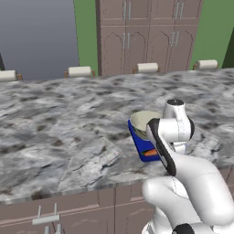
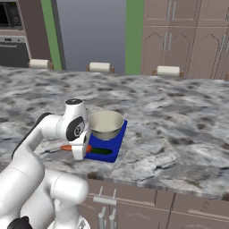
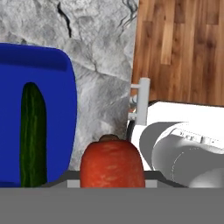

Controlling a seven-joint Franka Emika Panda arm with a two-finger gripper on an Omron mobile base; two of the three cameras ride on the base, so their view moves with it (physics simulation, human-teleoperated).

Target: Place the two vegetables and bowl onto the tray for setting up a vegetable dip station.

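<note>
Marble-patterned desk [image 2: 179, 120] carries everything; wood floor is seen past its edge in the hand view.

Blue tray [image 2: 117, 144] sits near the desk's front edge. Cream bowl [image 2: 106, 124] is already set on the tray's far part, upright. Dark green vegetable, cucumber-like [image 3: 33, 133], is already lying flat inside the tray along its near part; also seen in the right base view [image 2: 102, 151].

Carrot [image 3: 112, 163] is not yet on the tray. It is held up close under the hand camera, just beside the tray's rim and over bare desk, as far as the hand view shows. In the right base view its orange ends [image 2: 66, 147] stick out either side of the hand, level with the tray's left edge. An orange patch is seen at the tray's near corner in the left base view [image 1: 151, 153].

Progress judged: two of three items done, carrot left. Remaining step is a short carry over the rim and a release beside the cucumber.

Arm pose: elbow folded, forearm reaching forward and low, hand pointed down at the tray's near left side. Gripper [image 2: 79, 150] jaws are taken as clamped on the carrot, since it hangs off the desk with the hand; fingertips themselves are hidden behind the carrot.
</note>
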